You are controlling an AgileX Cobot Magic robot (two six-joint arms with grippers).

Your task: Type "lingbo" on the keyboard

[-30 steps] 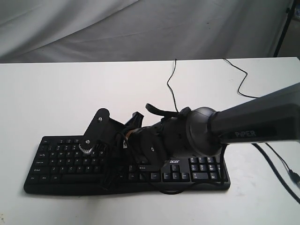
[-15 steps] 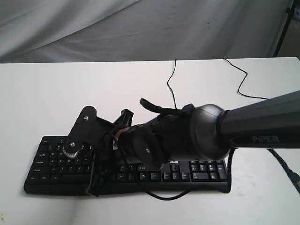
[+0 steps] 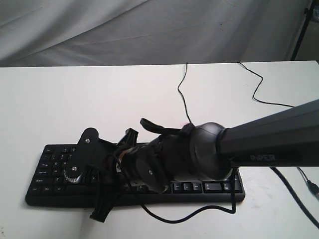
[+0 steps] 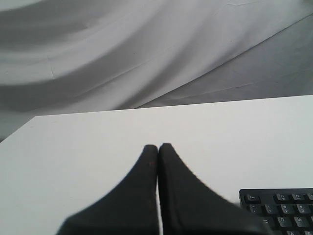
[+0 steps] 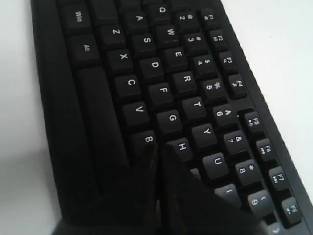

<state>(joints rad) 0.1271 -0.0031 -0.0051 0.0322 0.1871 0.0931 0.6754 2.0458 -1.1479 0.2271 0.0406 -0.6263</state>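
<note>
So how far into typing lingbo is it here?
Done: unclear, nothing shows which letters are in. In hand: the right gripper, shut, has its tips at the keyboard between B and H; contact can't be told. The left gripper, shut, is off the keyboard. Left: if this is n or b, at least o.
</note>
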